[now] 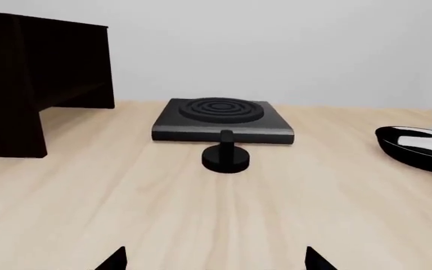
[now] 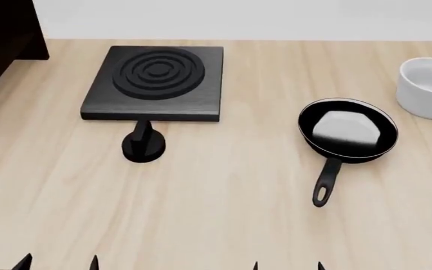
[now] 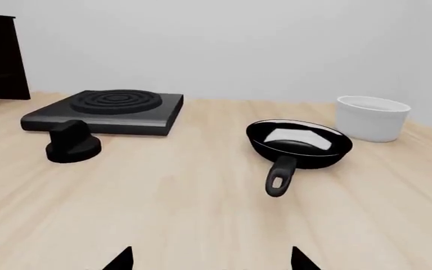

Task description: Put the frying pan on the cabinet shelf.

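A: Start with the left wrist view. What does it take in?

B: The left gripper (image 1: 214, 260) shows only two dark fingertips, spread apart with nothing between them, so released. Ahead sits the stove plate (image 1: 222, 120) with its knob (image 1: 226, 157) just in front. The dark cabinet shelf (image 1: 32, 79) stands at the table's (image 1: 201, 208) far left corner. The frying pan (image 1: 420, 147) barely enters, cut off at the frame's edge.

A: And the head view?

B: The frying pan (image 2: 347, 130) rests flat on the table (image 2: 224, 202) toward its right side, handle pointing to the near edge, I would judge a convenient lie for a grasp from the robot's side. The white bowl (image 2: 428, 87) is near it, by the right edge. The cabinet shelf (image 2: 2, 39) fills the far left corner, well apart from the pan. Both pairs of tips peek in at the near edge.

A: The right wrist view?

B: The right gripper (image 3: 211, 259) has its fingers parted and empty, facing the frying pan (image 3: 298, 143), whose loop end points back at it. I'd judge the right arm the likelier one to reach, since the pan lies on its side.
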